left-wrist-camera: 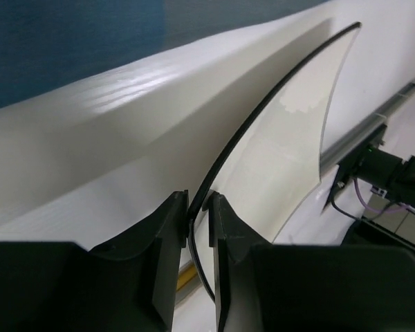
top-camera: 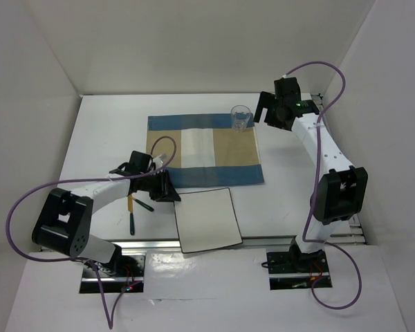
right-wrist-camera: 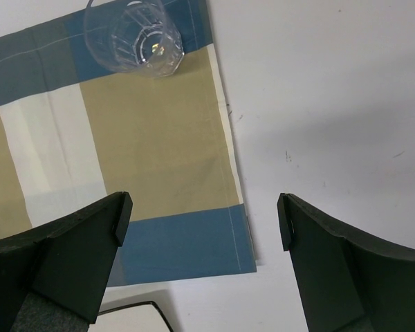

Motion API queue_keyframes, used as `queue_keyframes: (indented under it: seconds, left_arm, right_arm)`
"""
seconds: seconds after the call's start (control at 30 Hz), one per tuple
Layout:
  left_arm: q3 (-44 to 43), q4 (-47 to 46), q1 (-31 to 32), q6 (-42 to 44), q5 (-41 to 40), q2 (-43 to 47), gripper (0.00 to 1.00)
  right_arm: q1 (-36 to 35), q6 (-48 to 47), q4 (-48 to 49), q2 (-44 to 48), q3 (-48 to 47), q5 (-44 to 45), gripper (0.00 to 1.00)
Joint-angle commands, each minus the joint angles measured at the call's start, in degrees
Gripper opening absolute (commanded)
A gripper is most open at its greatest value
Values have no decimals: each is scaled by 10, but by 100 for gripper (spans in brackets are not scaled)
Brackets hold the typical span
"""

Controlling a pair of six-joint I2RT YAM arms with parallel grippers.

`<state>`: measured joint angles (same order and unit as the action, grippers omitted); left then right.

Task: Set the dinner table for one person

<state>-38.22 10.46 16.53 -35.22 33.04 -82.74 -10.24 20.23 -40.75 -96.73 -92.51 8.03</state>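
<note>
My left fingers (left-wrist-camera: 167,235) pinch the thin rim of the stiff, slick, breakable square white black-rimmed plate (top-camera: 207,221) lying near-side on the wide matte white table (top-camera: 104,131), while my right fingers (right-wrist-camera: 76,242) gape wide, empty.

The large flat white table (top-camera: 104,131) is looking matt; the blue-and-tan striped placemat (top-camera: 206,149) is showing woven cloth; the square white black-rimmed plate (top-camera: 207,220) is gleaming glossy; the clear tumbler (top-camera: 241,118) is looking glassy.

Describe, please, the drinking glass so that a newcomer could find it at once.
On the white dinner table lies a blue-and-tan striped placemat. At its far right corner stands the glass: the only clear, round thing, unlike the white square plate nearer the arms.
</note>
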Motion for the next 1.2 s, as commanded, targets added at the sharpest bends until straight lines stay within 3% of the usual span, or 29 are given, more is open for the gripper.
queue_keyframes:
  seconds: [0.0,0.43,0.63,1.17]
  left_arm:
    - [-39,10,0,20,83,15,0]
    - [-95,-1,0,15,219,15,0]
    - [-106,-49,0,-3,264,28,0]
    - [-185,-97,-58,-73,321,43,0]
  right_arm:
    - [3,-6,4,1,0,-6,100]
    - [3,-1,4,12,5,-1,100]
    - [3,-1,4,12,5,4,100]
    - [3,4,-1,28,10,20,100]
